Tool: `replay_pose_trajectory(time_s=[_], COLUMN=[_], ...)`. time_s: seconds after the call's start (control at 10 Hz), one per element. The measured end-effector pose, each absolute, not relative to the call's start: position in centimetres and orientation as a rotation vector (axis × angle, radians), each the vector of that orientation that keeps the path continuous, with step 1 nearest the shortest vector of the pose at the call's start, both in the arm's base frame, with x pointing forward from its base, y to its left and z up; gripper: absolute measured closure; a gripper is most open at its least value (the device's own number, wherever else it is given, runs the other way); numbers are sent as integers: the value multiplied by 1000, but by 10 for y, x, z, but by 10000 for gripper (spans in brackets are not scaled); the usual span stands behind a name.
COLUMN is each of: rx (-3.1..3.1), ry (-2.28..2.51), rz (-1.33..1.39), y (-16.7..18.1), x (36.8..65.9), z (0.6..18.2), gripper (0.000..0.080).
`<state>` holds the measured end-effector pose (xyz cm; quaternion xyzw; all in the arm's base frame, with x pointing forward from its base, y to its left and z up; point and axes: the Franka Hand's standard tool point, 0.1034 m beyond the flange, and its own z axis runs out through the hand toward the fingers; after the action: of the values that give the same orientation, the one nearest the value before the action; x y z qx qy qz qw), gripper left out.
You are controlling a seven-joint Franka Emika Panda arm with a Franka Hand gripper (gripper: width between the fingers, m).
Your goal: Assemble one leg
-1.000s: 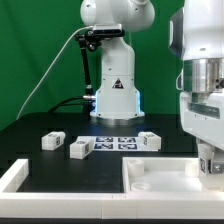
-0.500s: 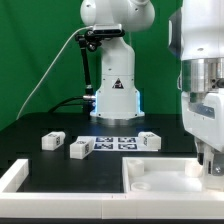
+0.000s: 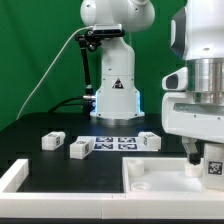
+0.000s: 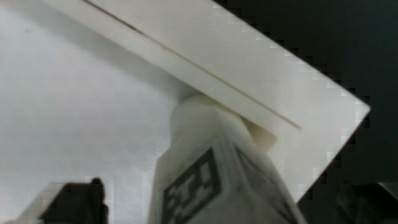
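A leg [image 3: 212, 165], a small white block with a black-and-white tag, stands upright in the corner of the large white rimmed panel [image 3: 160, 180] at the exterior view's right. My gripper [image 3: 203, 157] hangs over it, with its fingers [image 3: 191, 152] on either side. In the wrist view the leg [image 4: 217, 160] rises between the dark fingertips [image 4: 71, 200], with white panel [image 4: 89, 110] showing in the gap on the left and black table beyond the rim on the right. The gripper [image 4: 217, 208] is open and is not holding the leg. Three more legs lie on the black table [image 3: 53, 141] [image 3: 80, 149] [image 3: 149, 140].
The marker board [image 3: 113, 143] lies flat between the loose legs, in front of the arm's base [image 3: 113, 95]. A white rimmed piece [image 3: 15, 178] sits at the front on the exterior view's left. A green backdrop is behind.
The gripper has opened and turned about its axis. The leg's tag now shows below the hand. The leg stays at the panel corner.
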<state>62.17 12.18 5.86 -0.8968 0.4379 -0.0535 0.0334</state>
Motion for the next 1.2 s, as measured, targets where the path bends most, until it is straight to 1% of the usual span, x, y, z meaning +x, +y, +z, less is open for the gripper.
replay_pose_trajectory(time_s=[0.4, 0.8, 0.9, 1.0, 1.1, 1.2], rx=[-3017, -3137, -3142, -3141, -3141, -3142], ry=[739, 186, 142, 156, 157, 158], rz=[-188, -205, -203, -203, -203, -202], y=[123, 121, 119, 119, 119, 118], x=[622, 623, 623, 623, 623, 623], z=[59, 62, 61, 61, 61, 61], gripper=[151, 151, 273, 411, 411, 528])
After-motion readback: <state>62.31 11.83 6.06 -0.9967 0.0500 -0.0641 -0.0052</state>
